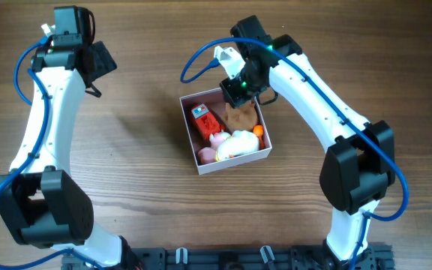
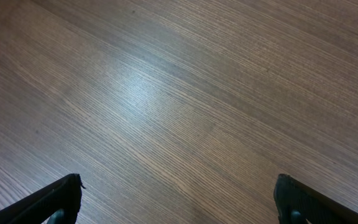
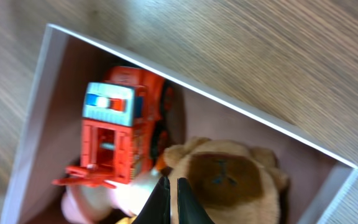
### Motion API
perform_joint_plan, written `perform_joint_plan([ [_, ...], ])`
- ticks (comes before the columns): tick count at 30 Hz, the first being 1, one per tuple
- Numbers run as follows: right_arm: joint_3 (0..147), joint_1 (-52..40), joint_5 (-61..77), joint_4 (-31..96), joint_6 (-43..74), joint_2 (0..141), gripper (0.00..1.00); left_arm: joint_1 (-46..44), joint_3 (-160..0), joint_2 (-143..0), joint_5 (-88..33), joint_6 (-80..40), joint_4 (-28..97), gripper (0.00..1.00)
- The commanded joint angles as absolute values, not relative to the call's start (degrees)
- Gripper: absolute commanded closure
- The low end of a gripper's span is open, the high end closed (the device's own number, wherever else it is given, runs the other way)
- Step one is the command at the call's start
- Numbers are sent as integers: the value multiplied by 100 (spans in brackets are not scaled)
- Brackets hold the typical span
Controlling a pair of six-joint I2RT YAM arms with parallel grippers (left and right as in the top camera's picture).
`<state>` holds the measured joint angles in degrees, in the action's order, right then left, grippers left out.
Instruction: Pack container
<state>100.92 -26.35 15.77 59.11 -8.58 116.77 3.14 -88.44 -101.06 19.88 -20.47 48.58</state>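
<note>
truck [image 3: 114, 134] left of plush [image 3: 229, 180], in container [image 1: 235, 162]

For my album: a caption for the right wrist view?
Right gripper poised over a brown plush beside a red toy truck inside the container.

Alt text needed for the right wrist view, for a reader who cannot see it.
Looking down into the container, a white-walled box with a pink inside, on a wooden table. A red toy truck lies beside a brown plush toy, and the right gripper, fingers nearly together, hangs at the plush's edge.
</note>
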Motion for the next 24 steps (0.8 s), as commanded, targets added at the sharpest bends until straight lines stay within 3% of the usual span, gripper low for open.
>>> perform_joint_plan([
  [1,10149,-2683,1203,5920,-749,11649,96,333,-8801,-10130,2040,-1997,4860,0],
  [24,9835,-3035,1201,6128,-757,12346,96,333,-8801,-10130,2040,-1997,4860,0],
])
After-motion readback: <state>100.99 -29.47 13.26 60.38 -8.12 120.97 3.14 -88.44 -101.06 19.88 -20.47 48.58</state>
